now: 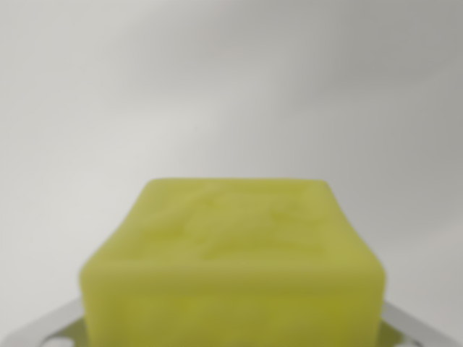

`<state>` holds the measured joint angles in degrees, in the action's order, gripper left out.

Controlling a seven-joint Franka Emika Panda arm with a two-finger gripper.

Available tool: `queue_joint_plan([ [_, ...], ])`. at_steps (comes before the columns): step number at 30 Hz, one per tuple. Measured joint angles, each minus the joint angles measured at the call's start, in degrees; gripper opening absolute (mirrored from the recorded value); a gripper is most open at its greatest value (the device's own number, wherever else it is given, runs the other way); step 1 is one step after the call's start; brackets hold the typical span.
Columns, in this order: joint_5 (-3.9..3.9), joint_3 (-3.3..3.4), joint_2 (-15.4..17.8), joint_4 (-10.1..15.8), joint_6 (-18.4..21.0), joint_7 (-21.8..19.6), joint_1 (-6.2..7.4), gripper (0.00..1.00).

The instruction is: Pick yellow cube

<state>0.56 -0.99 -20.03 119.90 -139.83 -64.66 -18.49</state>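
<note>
Yellow cube [231, 267] is being shown very close to the wrist camera, filling the near centre of the wrist view and blurred by that closeness. At the wrist view's left, a pale grey metallic part [47, 329] is being glimpsed beside the cube's lower corner; a matching part [423, 329] is lying at the lower right. These are probably being read correctly as the gripper's fingers, but whether they are pressing on the cube or standing clear of it cannot be told. Behind the cube, a plain grey-white surface [231, 87] is stretching to the far edge, with nothing else on it.

The cube is being judged light and fairly stiff, perhaps foam or soft plastic, with rounded edges and a faintly embossed top. Its matte skin is being expected to give fair friction. Hold is best being taken on the flat left and right faces, midway up, so the block is not being tipped.
</note>
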Motion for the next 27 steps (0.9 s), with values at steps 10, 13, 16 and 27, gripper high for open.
queue_joint_plan([
  [10, -0.06, 0.00, 1.8, -0.3, 2.0, 0.0, 0.00, 0.00],
  [13, -0.08, 0.00, 2.3, -0.4, 2.6, 0.1, 0.01, 0.00],
  [16, -0.09, 0.00, 2.8, -0.5, 3.3, 0.1, 0.01, 0.00],
  [27, -0.15, 0.00, 4.5, -1.0, 5.6, 0.1, 0.01, 0.00],
])
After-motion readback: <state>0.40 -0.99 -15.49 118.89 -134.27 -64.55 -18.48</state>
